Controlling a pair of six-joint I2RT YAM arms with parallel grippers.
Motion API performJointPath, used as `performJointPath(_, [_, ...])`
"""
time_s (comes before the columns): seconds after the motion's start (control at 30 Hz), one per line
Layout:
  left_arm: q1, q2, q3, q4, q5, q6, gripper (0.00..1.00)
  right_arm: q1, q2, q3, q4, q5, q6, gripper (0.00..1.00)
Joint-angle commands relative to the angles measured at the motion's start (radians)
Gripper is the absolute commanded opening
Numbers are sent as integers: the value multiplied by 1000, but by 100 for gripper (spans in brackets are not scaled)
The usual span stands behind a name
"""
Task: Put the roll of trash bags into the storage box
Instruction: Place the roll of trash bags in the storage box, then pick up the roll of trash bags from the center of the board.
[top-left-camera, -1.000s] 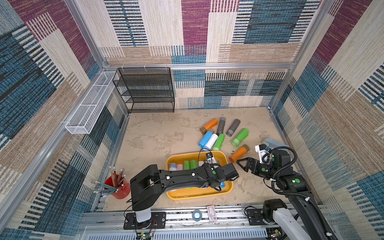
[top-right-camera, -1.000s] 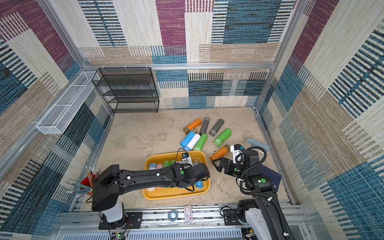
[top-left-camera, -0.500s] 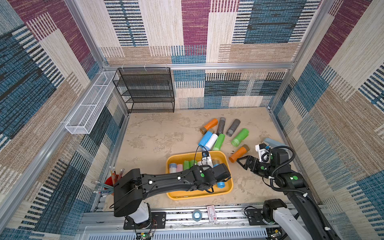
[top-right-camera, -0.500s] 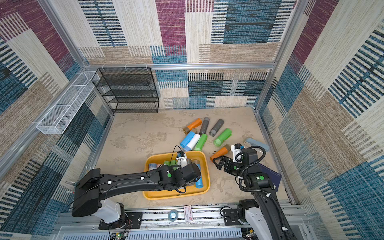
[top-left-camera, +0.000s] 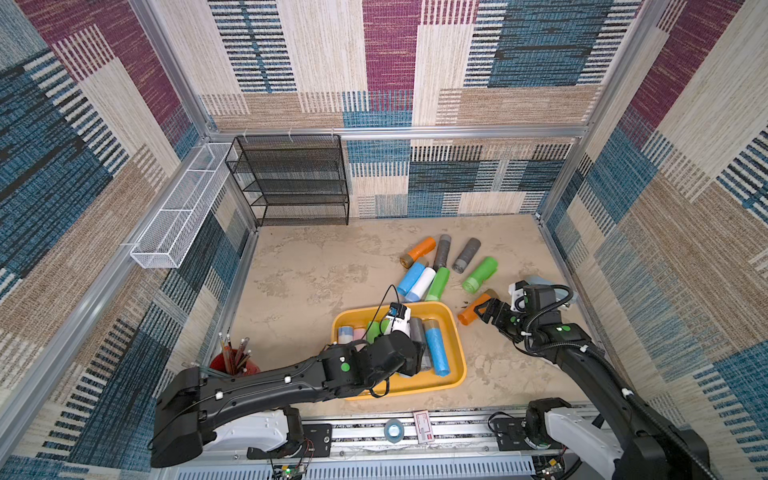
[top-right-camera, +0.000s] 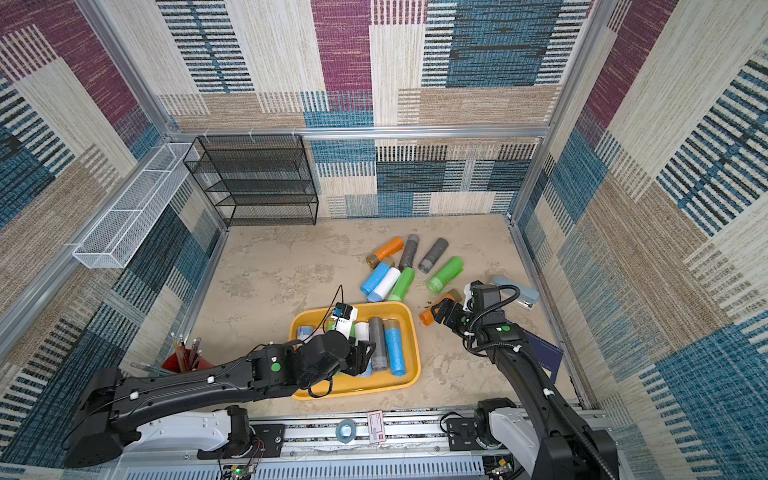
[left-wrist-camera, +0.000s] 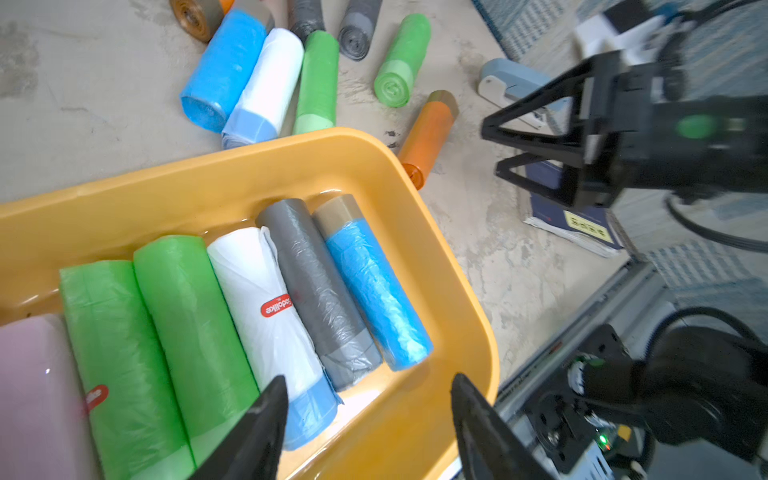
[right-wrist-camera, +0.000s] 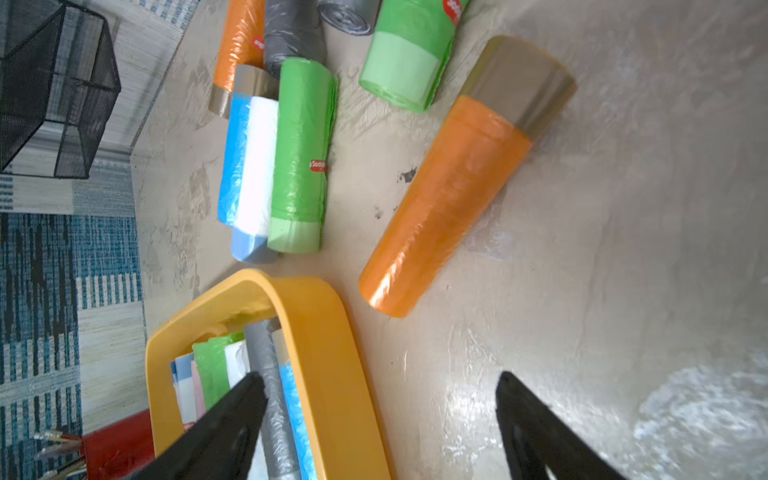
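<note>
Where your left tool (left-wrist-camera: 368, 380) hangs over the storage box (left-wrist-camera: 232, 166), its jaws stand wide with nothing between them, and the blue roll (left-wrist-camera: 374, 286) lies flat in the box just ahead of its fingertips, beside a grey roll (left-wrist-camera: 320, 286). Your right tool (right-wrist-camera: 379, 376) is also spread and empty; the orange roll (right-wrist-camera: 444, 199) lies on the bench (right-wrist-camera: 623, 208) just ahead of it, outside the box's corner.

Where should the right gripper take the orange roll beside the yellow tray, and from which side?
Likely best: grip the orange roll mid-length, across its round body, from above with the right gripper. It lies flat on the table with both long sides free.
</note>
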Motion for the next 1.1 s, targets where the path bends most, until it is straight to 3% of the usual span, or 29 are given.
performJointPath(0.0, [6, -88, -18, -3, 50, 167, 69, 1, 66, -9, 140, 3, 33, 88])
performJointPath(0.13, [10, -189, -34, -73, 57, 215, 76, 1, 148, -3, 180, 23, 26, 88])
performJointPath(0.3, [11, -245, -58, -51, 110, 262, 79, 0, 246, 16, 231, 45, 27, 85])
performJointPath(0.43, [13, -181, -21, -16, 190, 324, 80, 0, 312, 27, 254, 57, 30, 79])
performJointPath(0.6, [13, -60, 94, -51, 200, 386, 82, 0, 372, 9, 307, 69, 34, 78])
performJointPath(0.73, [13, -6, 131, -63, 188, 373, 91, 0, 433, 29, 327, 64, 19, 74])
performJointPath(0.9, [13, -14, 109, -59, 197, 330, 93, 0, 480, 52, 340, 45, 13, 62])
performJointPath(1.07, [14, -51, 79, -59, 194, 330, 95, 0, 496, 57, 344, 35, 9, 59])
